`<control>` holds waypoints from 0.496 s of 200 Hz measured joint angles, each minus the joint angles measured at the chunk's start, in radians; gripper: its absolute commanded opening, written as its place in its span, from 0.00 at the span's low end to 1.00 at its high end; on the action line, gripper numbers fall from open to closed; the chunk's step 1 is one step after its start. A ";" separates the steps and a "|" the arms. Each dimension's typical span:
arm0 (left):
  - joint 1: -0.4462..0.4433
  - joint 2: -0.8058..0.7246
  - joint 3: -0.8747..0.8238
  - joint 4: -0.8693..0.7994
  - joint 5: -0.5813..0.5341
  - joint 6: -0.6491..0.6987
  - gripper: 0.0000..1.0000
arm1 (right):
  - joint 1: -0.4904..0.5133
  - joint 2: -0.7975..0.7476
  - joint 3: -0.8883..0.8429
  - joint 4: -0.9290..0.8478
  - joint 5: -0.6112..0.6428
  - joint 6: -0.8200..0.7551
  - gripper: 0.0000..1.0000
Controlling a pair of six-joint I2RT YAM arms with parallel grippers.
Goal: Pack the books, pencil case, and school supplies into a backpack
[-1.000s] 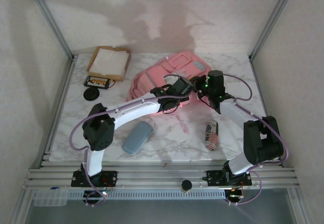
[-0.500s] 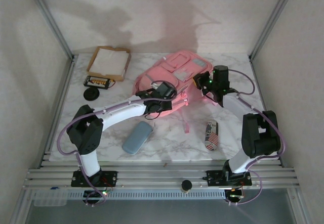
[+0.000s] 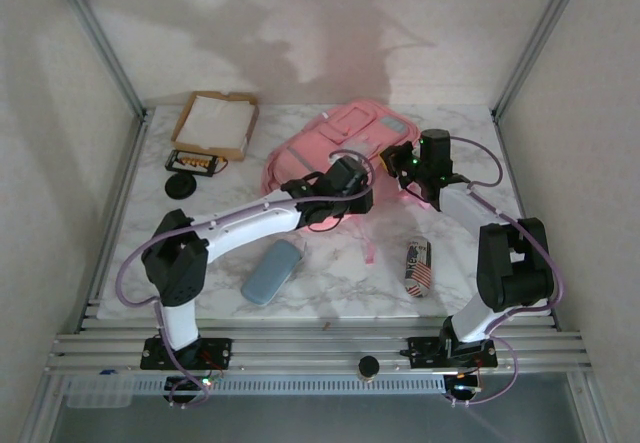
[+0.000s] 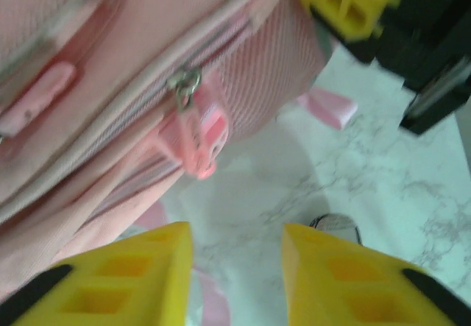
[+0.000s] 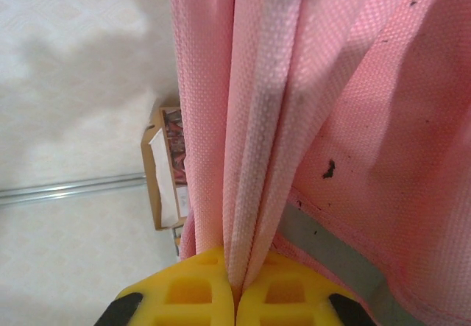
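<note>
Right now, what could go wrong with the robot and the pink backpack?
1. The right claw is shut on just a thin fold of the backpack. A pull might make the cloth slip out.
2. The left claw is open, and the zipper pull sits off toward one finger, not centred in the gap. Closing could miss it or grab cloth instead.

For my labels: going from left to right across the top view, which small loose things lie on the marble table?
Black round disc → blue-grey case → flag-printed pouch. The cardboard tray and the small box overlap the disc sideways, so I leave them out.
</note>
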 measured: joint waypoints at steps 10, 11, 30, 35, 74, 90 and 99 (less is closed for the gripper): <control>0.001 0.027 0.038 -0.008 -0.018 0.000 0.41 | 0.000 0.000 0.000 0.000 0.000 0.000 0.00; 0.001 0.032 0.044 -0.011 -0.022 0.000 0.41 | 0.000 0.000 0.000 0.000 0.000 0.000 0.00; 0.001 0.092 0.116 -0.047 -0.070 -0.013 0.42 | 0.000 0.000 0.000 0.000 0.000 0.000 0.00; 0.001 0.102 0.126 -0.055 -0.080 -0.018 0.42 | 0.000 0.000 0.000 0.000 0.000 0.000 0.00; 0.001 0.129 0.134 -0.117 -0.123 -0.053 0.43 | 0.000 0.000 0.000 0.000 0.000 0.000 0.00; 0.001 0.130 0.134 -0.123 -0.130 -0.063 0.43 | 0.000 0.000 0.000 0.001 0.000 0.000 0.00; 0.001 0.131 0.134 -0.119 -0.130 -0.068 0.42 | 0.000 0.000 0.000 0.001 0.000 0.000 0.00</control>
